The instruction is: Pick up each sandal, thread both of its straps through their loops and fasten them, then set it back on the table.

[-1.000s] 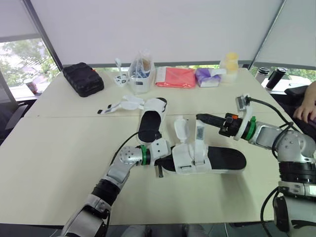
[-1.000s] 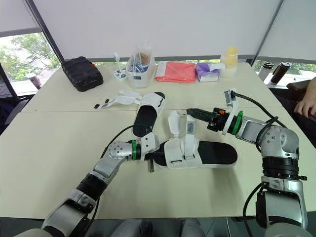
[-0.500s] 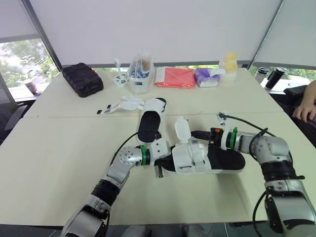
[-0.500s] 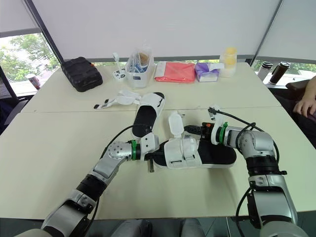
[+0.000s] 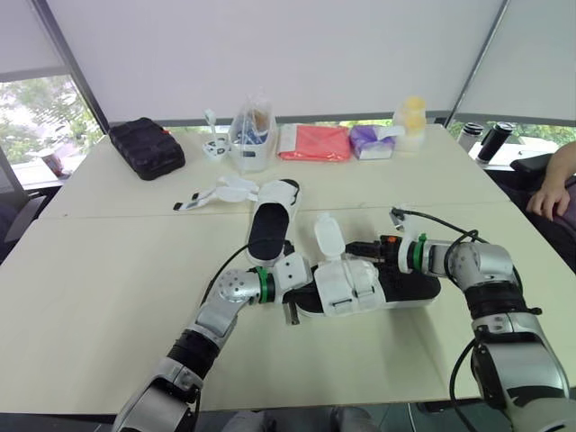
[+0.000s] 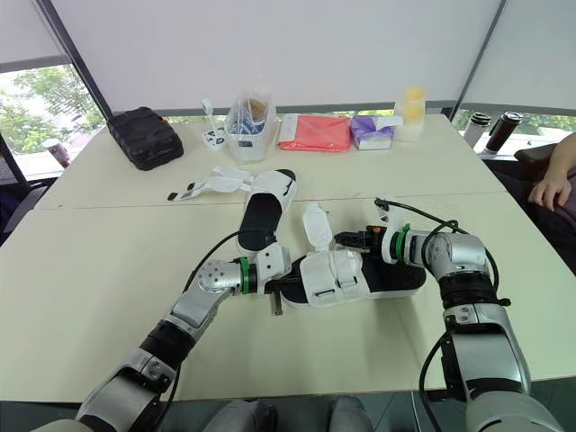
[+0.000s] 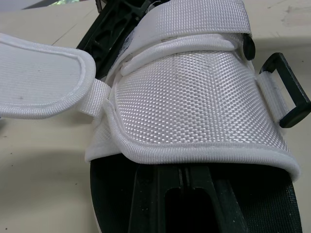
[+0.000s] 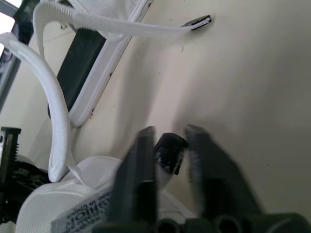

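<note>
My left gripper (image 5: 290, 304) clamps the sandal (image 5: 409, 290) by its toe, steadying it on the table (image 5: 108, 270); my right gripper (image 8: 170, 130), slightly parted and empty, has just let go of the strap's black tip (image 8: 170, 151)

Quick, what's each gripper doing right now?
Left gripper: closed on the toe end of the sandal.
Right gripper: open, fingers either side of the strap's black tip.

The sandal (image 7: 194, 107) has coarse woven white cloth with smooth bound edges, a matt black plastic loop (image 7: 286, 94) and a dull black sole (image 5: 409, 286). The bench (image 5: 108, 270) is smooth, matt cream. The fingers (image 8: 138, 179) of the right gripper (image 8: 170, 130) look matt black
</note>
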Robot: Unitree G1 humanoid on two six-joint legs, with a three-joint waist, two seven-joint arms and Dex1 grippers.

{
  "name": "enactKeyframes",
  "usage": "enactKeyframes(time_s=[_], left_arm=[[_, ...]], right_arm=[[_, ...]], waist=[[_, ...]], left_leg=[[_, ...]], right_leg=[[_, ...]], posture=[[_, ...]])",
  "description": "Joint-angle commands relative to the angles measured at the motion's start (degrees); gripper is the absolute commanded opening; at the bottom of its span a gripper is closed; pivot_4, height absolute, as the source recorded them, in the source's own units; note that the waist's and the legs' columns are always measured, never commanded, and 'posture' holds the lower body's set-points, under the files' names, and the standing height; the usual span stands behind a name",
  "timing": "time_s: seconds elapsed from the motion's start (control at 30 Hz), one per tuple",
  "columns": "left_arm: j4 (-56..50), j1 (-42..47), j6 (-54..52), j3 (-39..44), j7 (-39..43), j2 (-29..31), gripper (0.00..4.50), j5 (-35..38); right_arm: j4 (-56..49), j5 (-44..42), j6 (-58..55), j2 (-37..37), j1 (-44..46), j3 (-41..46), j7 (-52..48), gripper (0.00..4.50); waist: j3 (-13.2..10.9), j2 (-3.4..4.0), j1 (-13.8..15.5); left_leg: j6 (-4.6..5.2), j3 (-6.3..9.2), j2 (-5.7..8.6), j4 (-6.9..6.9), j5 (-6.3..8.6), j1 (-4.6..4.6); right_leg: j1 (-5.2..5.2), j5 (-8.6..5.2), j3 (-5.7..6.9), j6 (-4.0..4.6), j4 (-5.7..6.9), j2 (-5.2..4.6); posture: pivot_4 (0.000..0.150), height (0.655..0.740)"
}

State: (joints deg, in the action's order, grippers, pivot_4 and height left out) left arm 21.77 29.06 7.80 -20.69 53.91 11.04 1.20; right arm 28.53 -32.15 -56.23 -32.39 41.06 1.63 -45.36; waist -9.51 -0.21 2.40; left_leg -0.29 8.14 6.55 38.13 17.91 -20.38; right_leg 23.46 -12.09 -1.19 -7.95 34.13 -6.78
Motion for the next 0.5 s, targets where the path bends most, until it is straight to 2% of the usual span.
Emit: enactKeyframes(time_s=[0.03,0.1,0.13,0.27,0.37,0.5], left_arm=[[3.1,-0.2,-0.7,-1.7,0.1,0.3,0.0,-2.2],[4.2,0.6,0.0,-1.6,-0.1,0.3,0.0,-2.5],[4.8,1.0,0.3,-1.5,-0.2,0.3,0.0,-2.6],[6.6,2.4,1.2,-1.2,-0.1,0.1,0.0,-2.4],[7.9,3.1,2.1,-1.2,-0.1,0.1,0.0,-2.6],[9.4,4.2,3.2,-1.0,-0.8,-0.4,0.0,-2.8]], right_arm=[[-1.6,0.8,0.7,-1.9,-1.1,2.8,0.2,3.05],[-2.7,0.2,1.8,-2.9,-1.0,4.4,-0.8,4.08],[-3.1,-0.1,1.8,-3.5,-0.8,4.9,-1.8,4.45],[-2.8,-0.9,6.0,-6.9,2.6,7.0,-7.4,4.45],[-4.6,-0.1,7.0,-8.6,4.1,4.2,-13.0,4.45],[-6.8,0.8,7.3,-6.4,5.6,-0.2,-16.7,4.45]], waist=[[0.0,0.0,0.0],[0.0,0.01,0.1],[0.0,0.01,0.1],[0.0,0.05,-0.1],[0.0,0.14,-0.3],[0.0,0.13,-0.2]], left_leg=[[0.0,0.01,0.0,0.0,0.0,-0.01],[0.01,0.02,0.02,0.0,0.0,-0.04],[0.01,0.01,0.04,0.0,0.0,-0.06],[0.0,-0.01,0.05,0.0,0.0,-0.07],[0.0,-0.07,0.02,0.0,0.0,-0.04],[0.0,-0.07,-0.03,0.0,0.0,-0.04]], right_leg=[[0.0,0.0,0.0,0.0,0.0,0.0],[0.02,0.0,0.0,-0.01,0.0,-0.01],[0.04,0.01,-0.01,-0.02,-0.01,-0.01],[0.06,0.02,-0.01,-0.04,-0.02,-0.02],[0.07,0.03,-0.04,-0.07,-0.02,-0.01],[0.06,0.02,-0.02,-0.08,-0.02,0.02]], posture=[[0.15,0.74],[0.15,0.74],[0.15,0.74],[0.15,0.74],[0.15,0.74],[0.15,0.74]])
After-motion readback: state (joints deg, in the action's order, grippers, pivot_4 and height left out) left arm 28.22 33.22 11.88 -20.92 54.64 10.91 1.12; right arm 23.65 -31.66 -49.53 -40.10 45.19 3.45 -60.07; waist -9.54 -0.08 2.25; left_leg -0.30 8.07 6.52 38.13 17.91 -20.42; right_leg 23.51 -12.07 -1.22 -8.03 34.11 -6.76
